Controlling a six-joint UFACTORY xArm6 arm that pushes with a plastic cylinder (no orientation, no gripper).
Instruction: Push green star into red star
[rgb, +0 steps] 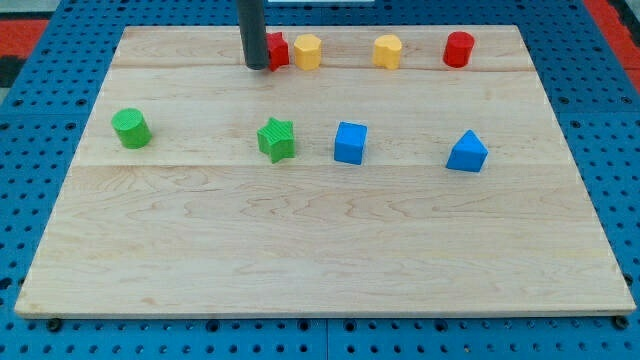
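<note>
The green star (277, 139) lies near the middle of the wooden board (320, 250). The red star (277, 50) sits near the view's top, partly hidden behind my rod. My tip (257, 66) rests at the red star's left side, well above the green star in the view. The two stars are apart, the red one almost straight above the green one.
A yellow block (308, 51) stands just right of the red star. Another yellow block (387, 51) and a red cylinder (458, 49) stand along the top. A green cylinder (131, 128) is at the left. A blue cube (350, 142) and a blue triangular block (467, 152) lie right of the green star.
</note>
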